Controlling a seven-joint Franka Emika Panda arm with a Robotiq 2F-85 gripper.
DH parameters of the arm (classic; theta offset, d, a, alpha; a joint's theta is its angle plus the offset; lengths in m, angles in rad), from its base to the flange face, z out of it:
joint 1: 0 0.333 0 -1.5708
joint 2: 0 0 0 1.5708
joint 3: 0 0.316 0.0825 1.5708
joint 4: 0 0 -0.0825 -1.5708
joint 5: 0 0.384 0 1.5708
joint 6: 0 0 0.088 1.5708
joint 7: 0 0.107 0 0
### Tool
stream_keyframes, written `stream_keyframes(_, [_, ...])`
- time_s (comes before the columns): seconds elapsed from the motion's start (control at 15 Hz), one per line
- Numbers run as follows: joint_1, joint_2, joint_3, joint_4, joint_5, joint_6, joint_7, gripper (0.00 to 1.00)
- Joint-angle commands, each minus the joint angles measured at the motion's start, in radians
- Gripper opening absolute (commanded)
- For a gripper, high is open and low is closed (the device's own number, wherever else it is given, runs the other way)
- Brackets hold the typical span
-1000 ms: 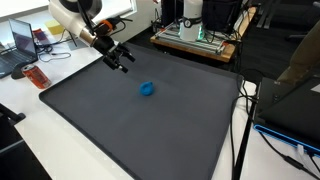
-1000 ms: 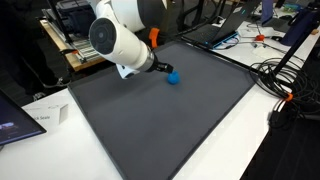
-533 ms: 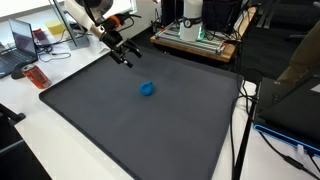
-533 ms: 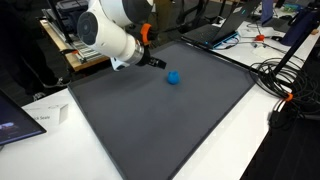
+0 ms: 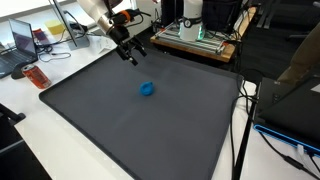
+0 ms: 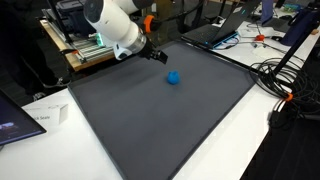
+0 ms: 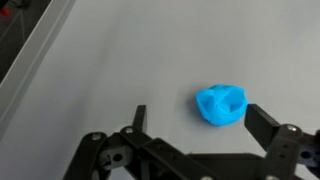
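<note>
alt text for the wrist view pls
A small crumpled blue object lies on a grey mat beyond the open end effector, whose dark fingers enter from the bottom edge. It appears near the finger on the picture's right.

Apart from part of a printed word on a white card, no text, label, brand or number can be read on anything in these views.

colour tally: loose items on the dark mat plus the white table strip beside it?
Blue: 1, lump on the dark mat, near the open gripper
Red-orange: 1, drink can on the white table
Total: 2
</note>
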Motion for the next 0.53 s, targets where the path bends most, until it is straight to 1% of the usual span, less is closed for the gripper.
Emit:
stream_keyframes(0.0, [0.076, -0.104, 0.008, -0.099, -0.062, 0.155, 0.001, 1.0])
stream_keyframes(0.2, [0.125, -0.13, 0.017, -0.119, -0.174, 0.273, 0.029, 1.0])
stream_keyframes(0.33, [0.147, -0.141, 0.02, -0.127, -0.286, 0.33, 0.05, 1.0])
stream_keyframes(0.47, [0.163, -0.151, 0.023, -0.125, -0.413, 0.36, 0.074, 1.0])
